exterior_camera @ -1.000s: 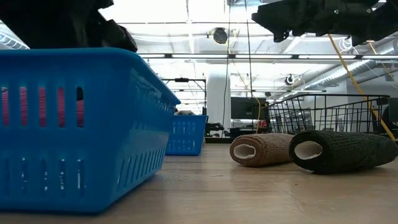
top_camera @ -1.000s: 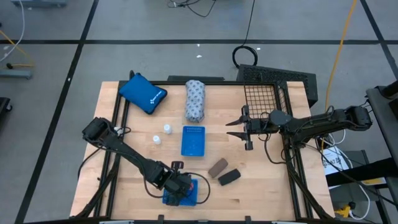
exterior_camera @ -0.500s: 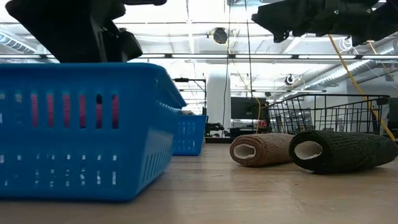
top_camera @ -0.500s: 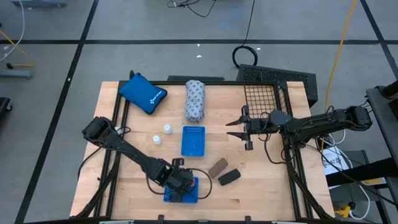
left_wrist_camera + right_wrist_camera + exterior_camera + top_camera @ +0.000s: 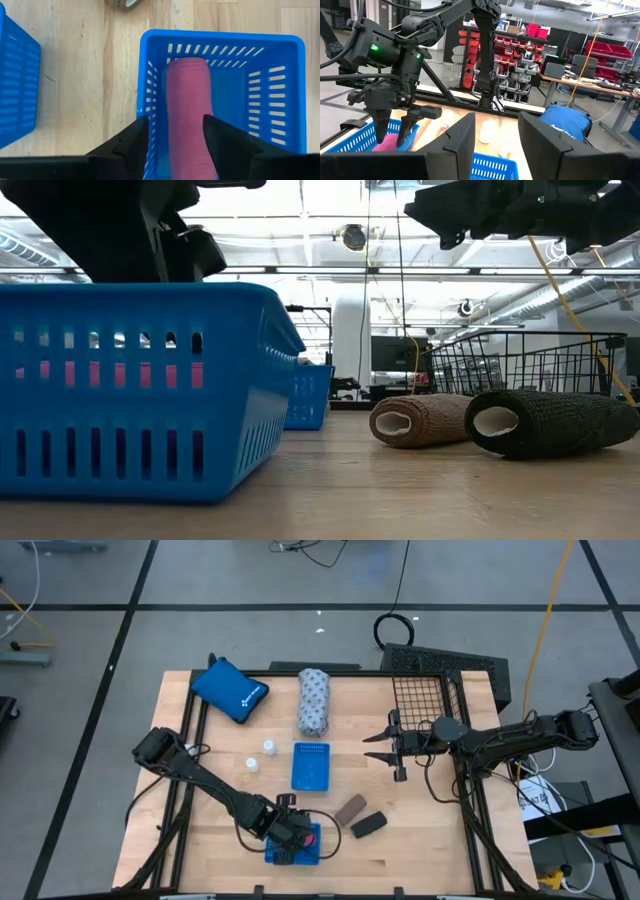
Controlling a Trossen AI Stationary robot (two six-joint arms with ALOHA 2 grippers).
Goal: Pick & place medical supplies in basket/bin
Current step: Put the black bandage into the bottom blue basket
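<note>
Pink roll (image 5: 189, 112) lies inside the near blue tray (image 5: 295, 90), its long axis running straight out from between my fingers toward the tray's far wall. My left gripper (image 5: 175, 135) straddles it, fingers parted and not clamping. My right gripper (image 5: 385, 751) hovers half open and empty beside the black wire basket (image 5: 425, 700).

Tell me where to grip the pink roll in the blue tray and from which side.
Grip the pink roll across its middle, coming straight down from above: it lies flat lengthwise in the blue tray, whose walls block any side approach. The left pincer already straddles it, open.
</note>
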